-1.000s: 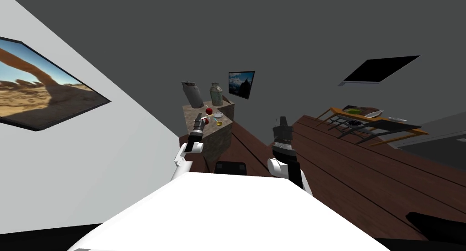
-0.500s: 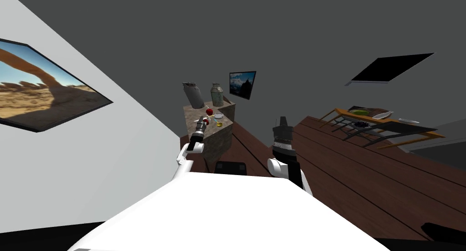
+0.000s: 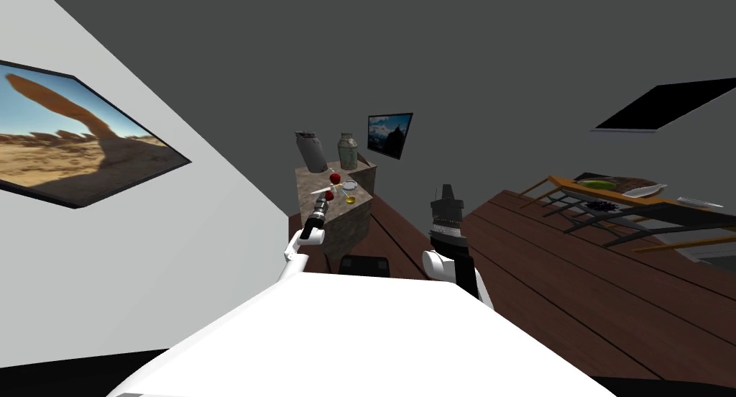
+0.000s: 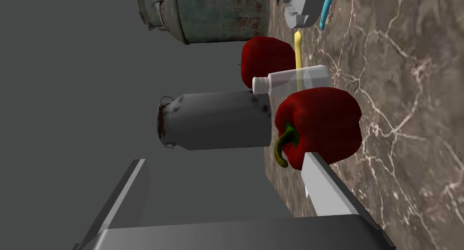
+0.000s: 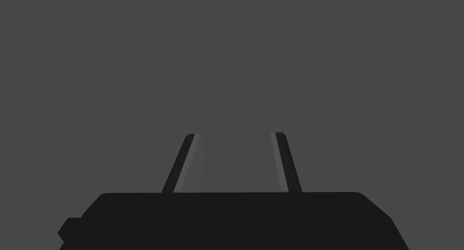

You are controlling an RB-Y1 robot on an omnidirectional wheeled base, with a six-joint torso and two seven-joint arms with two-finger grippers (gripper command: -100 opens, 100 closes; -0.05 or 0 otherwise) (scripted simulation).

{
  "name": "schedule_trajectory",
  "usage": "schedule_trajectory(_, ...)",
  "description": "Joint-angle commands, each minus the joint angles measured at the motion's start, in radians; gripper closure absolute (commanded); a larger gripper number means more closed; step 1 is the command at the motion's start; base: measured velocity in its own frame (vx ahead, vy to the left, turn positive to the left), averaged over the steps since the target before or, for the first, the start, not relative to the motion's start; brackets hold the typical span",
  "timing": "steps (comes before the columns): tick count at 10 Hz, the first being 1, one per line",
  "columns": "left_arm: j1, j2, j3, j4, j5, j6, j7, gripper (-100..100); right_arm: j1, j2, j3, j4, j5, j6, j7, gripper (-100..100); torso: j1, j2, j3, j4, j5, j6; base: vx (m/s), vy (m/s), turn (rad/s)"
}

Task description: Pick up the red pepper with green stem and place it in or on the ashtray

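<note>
Head view: red pepper (image 3: pixel 328 195) near stone counter (image 3: pixel 310 178) edge.

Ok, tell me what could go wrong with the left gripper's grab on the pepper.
1. The red pepper sits at the tip of one finger, off the middle of the open left gripper; closing now may shove or roll it rather than clamp it.
2. A clear bottle and a second red fruit sit just beyond it; reaching deeper could knock them.
3. The grey can stands ahead of the gap between the fingers and might get bumped.
</note>
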Motion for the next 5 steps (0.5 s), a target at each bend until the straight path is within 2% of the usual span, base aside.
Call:
schedule_trajectory(1, 0.016, 0.000, -0.006, 0.007, 0.013, 0.031, -0.005, -100, 0.000, 0.000, 0.000, 0.000, 0.000, 0.000, 0.000, 0, 0.000, 0.000, 0.000, 0.000, 0.000, 0.000, 0.117, 0.045, 0.090)
schedule_trajectory(3, 0.015, -0.005, -0.006, 0.036, 0.026, 0.050, -0.015, -100, 0.000, 0.000, 0.000, 0.000, 0.000, 0.000, 0.000, 0, 0.002, -0.001, -0.001, 0.000, 0.000, 0.000, 0.128, 0.102, 0.092)
schedule_trajectory(4, 0.017, -0.004, -0.007, 0.025, 0.022, 0.046, -0.012, -100, 0.000, 0.000, 0.000, 0.000, 0.000, 0.000, 0.000, 0, 0.005, -0.002, -0.001, 0.000, 0.001, 0.000, 0.052, 0.047, 0.002)
schedule_trajectory(5, 0.018, -0.005, -0.007, 0.024, 0.022, 0.049, -0.013, 0, 0.000, 0.000, 0.000, 0.000, 0.000, 0.000, 0.000, 0, 0.001, 0.002, 0.001, 0.000, 0.000, 0.000, 0.000, 0.000, 0.000)
